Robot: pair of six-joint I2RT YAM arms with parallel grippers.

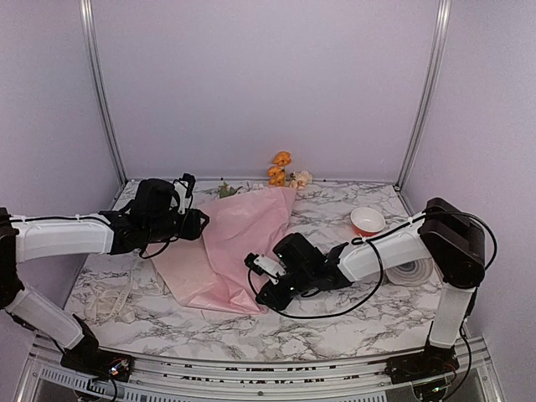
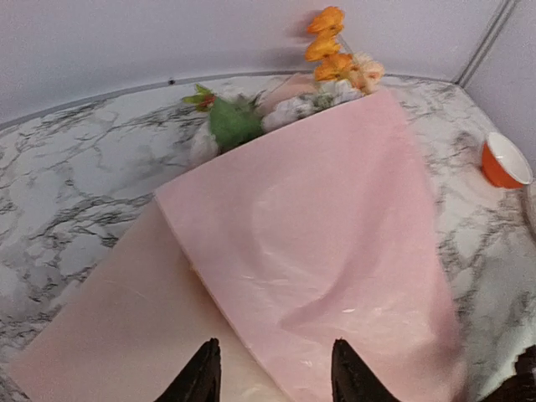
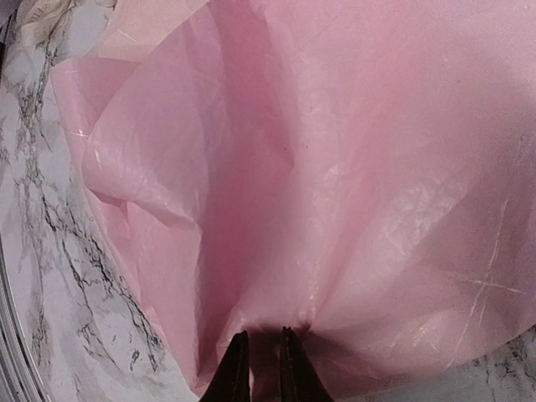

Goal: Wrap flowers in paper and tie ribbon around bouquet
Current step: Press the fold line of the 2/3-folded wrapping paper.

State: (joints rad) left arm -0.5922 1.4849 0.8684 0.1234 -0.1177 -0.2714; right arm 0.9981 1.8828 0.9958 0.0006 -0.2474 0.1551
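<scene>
One paper [image 3: 335, 167] edge pinched in right tool [image 3: 263, 339] — left tool [image 2: 275, 350] agape.

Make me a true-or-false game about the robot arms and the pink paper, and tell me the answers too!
1. The right gripper is pinching the paper. True.
2. The left gripper is squeezed shut on the flowers. False: its jaws stand apart over the paper, with nothing between them.
3. Orange flower heads poke out of the far end of the paper. True.
4. The little bowl is blue. False: it is orange outside and white inside.
5. The bowl sits on top of the paper. False: it stands on the marble table, off to the right of the paper.
</scene>
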